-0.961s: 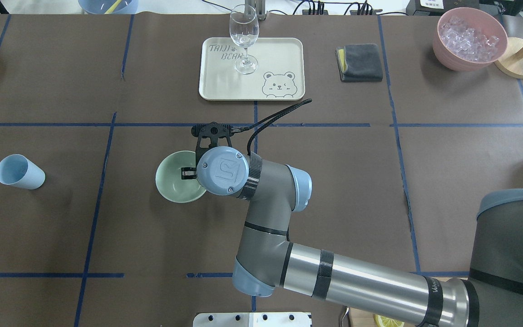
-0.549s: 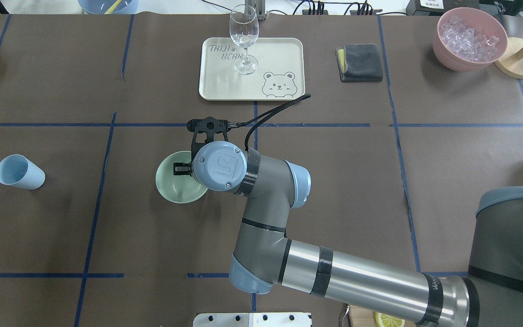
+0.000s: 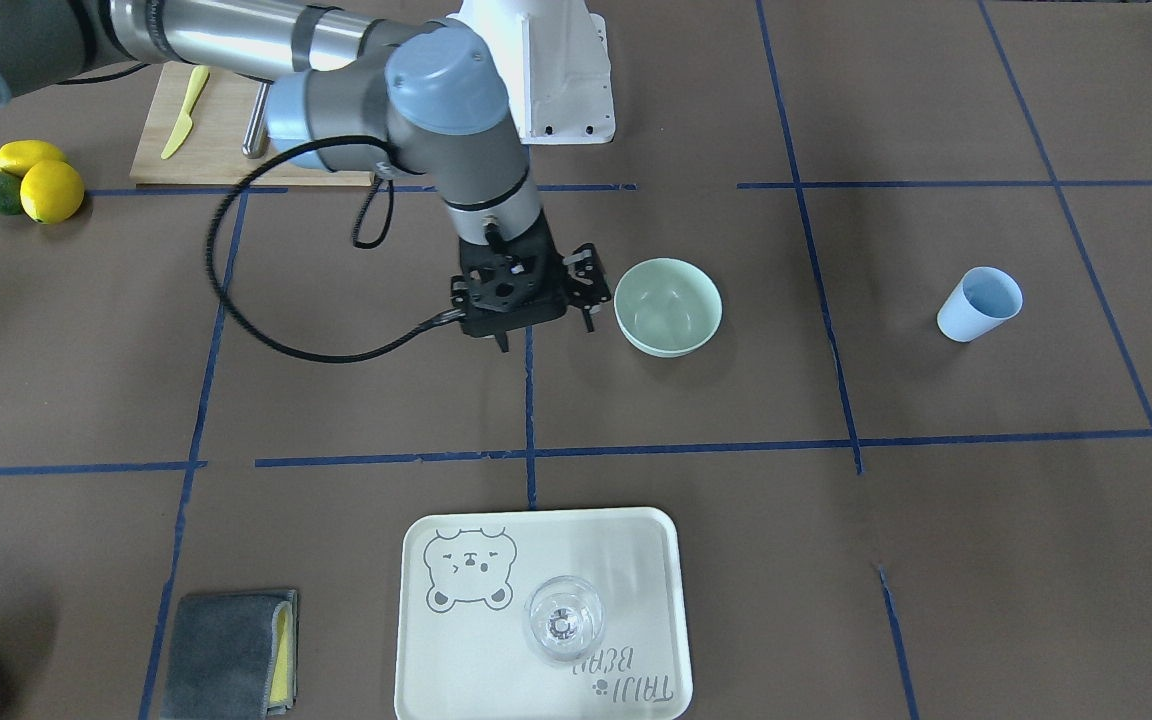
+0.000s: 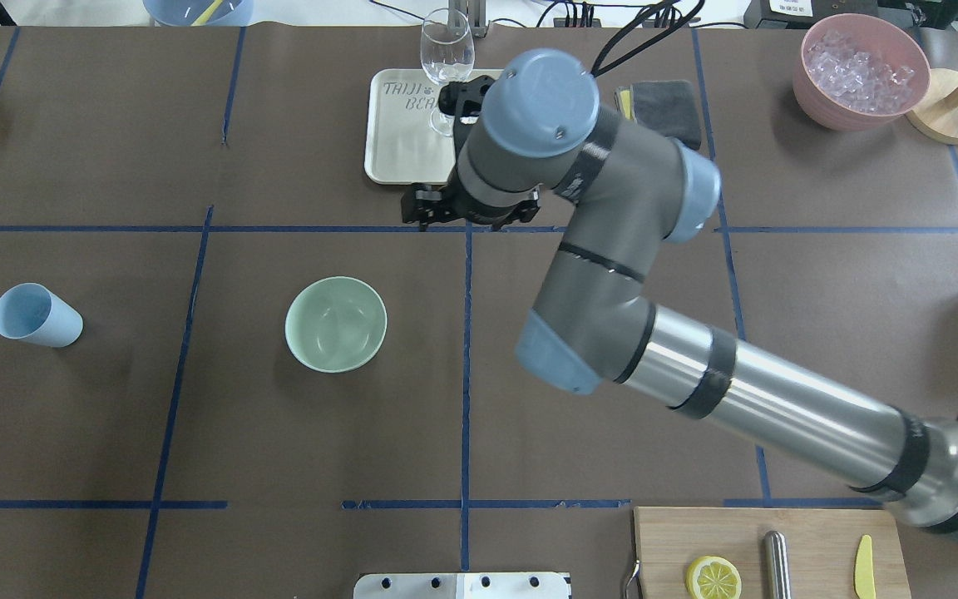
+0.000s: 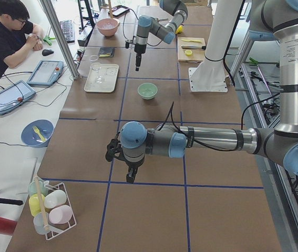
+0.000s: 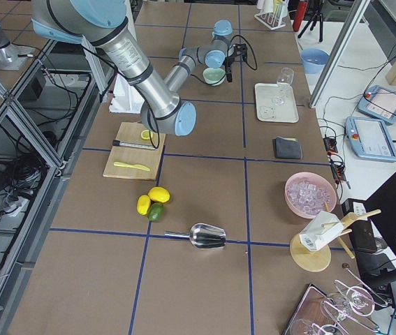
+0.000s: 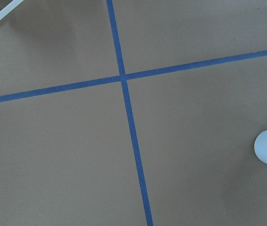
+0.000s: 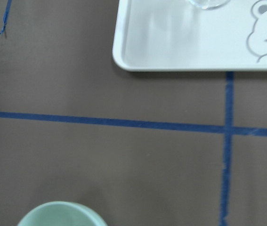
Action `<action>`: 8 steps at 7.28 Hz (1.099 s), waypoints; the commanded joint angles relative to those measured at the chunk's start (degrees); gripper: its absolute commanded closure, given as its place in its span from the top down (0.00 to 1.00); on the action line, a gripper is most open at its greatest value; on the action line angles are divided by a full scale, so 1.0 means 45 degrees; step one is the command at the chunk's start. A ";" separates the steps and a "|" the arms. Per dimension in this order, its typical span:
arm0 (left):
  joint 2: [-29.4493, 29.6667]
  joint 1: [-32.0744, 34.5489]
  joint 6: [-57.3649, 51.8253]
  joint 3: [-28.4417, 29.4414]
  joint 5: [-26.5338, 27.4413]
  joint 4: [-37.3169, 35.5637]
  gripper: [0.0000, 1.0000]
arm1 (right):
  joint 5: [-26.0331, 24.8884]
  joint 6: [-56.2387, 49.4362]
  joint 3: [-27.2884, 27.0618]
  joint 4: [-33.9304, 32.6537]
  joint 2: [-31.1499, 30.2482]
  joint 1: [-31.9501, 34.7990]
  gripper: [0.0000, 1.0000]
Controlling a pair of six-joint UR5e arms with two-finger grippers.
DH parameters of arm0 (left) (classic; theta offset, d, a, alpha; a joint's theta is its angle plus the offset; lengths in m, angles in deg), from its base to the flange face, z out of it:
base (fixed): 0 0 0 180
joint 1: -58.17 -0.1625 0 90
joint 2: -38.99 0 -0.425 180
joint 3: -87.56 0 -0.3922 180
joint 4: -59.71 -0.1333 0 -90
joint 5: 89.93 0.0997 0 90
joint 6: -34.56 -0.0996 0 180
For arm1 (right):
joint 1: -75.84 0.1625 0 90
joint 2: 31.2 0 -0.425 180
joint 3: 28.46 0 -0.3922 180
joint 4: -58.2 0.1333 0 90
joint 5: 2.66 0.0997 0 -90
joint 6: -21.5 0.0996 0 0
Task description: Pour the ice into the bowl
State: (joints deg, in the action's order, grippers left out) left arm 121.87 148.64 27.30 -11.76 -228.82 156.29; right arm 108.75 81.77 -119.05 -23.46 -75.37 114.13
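Note:
The pale mint-green bowl stands upright on the brown table; it also shows in the front view and at the bottom edge of the right wrist view. Its inside shows only faint glints. No heap of clear ice cubes shows in it. My right gripper hangs open and empty above the table beside the bowl, between it and the tray. My left gripper points down over bare table near the light blue cup. I cannot tell whether it is open.
A wine glass stands on the tray. A grey cloth and a pink container of crushed-looking ice are at the far right. A cutting board holds a lemon slice and a knife. Lemons and a metal scoop lie on my right.
My right gripper has left the bowl, risen and moved away toward the tray. The bowl has stayed where it was.

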 commanded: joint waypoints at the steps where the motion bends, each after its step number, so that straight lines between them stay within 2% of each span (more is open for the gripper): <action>1: 0.0020 -0.0046 0.0030 -0.0020 -0.0033 0.1520 1.00 | 0.2185 -0.4388 -0.1586 -0.1520 -0.2110 0.2844 1.00; 2: 0.0156 -0.0355 0.0088 -0.0039 -0.0034 0.2667 1.00 | 0.3744 -0.7211 -0.1549 -0.1522 -0.3182 0.4559 1.00; 3: 0.0177 -0.0455 0.0108 0.0270 0.0082 0.3703 1.00 | 0.4591 -0.9637 -0.1490 -0.1522 -0.4372 0.5911 1.00; 4: 0.0254 -0.0456 0.0128 0.0273 0.0006 0.5202 1.00 | 0.4696 -1.2446 -0.1161 -0.1542 -0.5467 0.7316 1.00; 6: 0.0700 -0.0476 0.0225 0.0719 -0.0053 0.9008 1.00 | 0.4678 -1.5430 -0.0359 -0.1522 -0.6876 0.9430 1.00; 7: 0.0665 -0.0611 0.2913 0.0664 -0.0054 1.0438 1.00 | 0.4697 -1.5984 -0.0318 -0.1406 -0.7773 1.0252 1.00; 8: 0.0472 -0.1483 0.5589 0.0780 0.0120 1.2482 1.00 | 0.4697 -1.6009 -0.0356 -0.1347 -0.8246 1.0627 1.00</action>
State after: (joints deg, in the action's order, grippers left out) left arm 124.45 145.09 39.48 -8.74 -228.83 202.05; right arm 129.83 11.93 -120.81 -29.92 -108.79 158.50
